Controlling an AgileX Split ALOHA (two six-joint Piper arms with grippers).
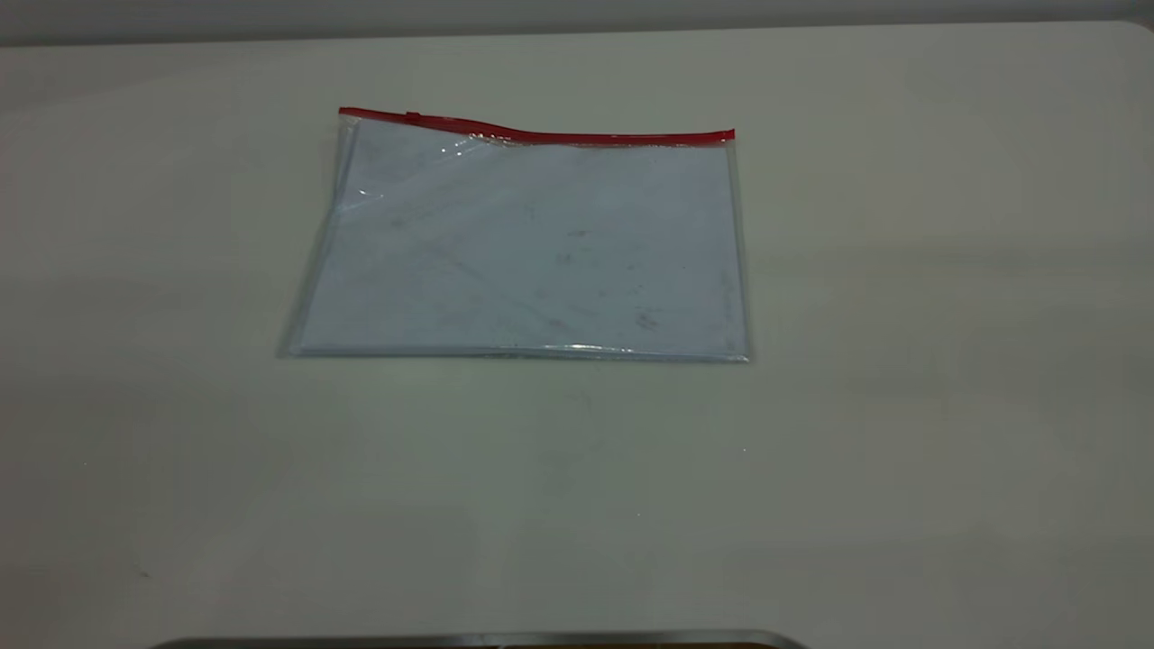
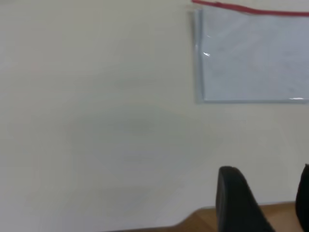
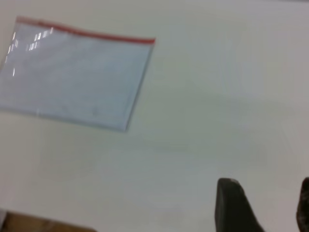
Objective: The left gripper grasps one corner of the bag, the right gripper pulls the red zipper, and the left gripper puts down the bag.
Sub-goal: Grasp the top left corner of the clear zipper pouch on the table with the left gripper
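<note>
From the exterior view, the flat, glossy, bluish-white transparent plastic bag [image 1: 527, 248] lies on the pale matte table [image 1: 947, 379], its thin bright red zipper [image 1: 541, 132] along the far edge, bulging slightly upward partway along. A tiny red slider tab [image 1: 413, 115] sits near the strip's left end. Neither arm appears here.

In the left wrist view, the left gripper [image 2: 263, 200] hangs over bare table near the table's edge, its black fingers spread with nothing between them. The bag [image 2: 253, 60] is well ahead of it and off to one side, well apart, and the red-strip corner of the bag [image 2: 195, 5] lies farthest away.

In the right wrist view, the right gripper [image 3: 263, 205] is likewise spread and empty, with the bag [image 3: 77, 72] well apart ahead of it and the red zipper [image 3: 89, 33] on the far edge.

Nothing is grasped yet. The pouch lies flat and slick, so I judge that fingers closing on its corner could skid off or push the bag away. A weak corner hold could let the whole bag drag when the slider is pulled.
</note>
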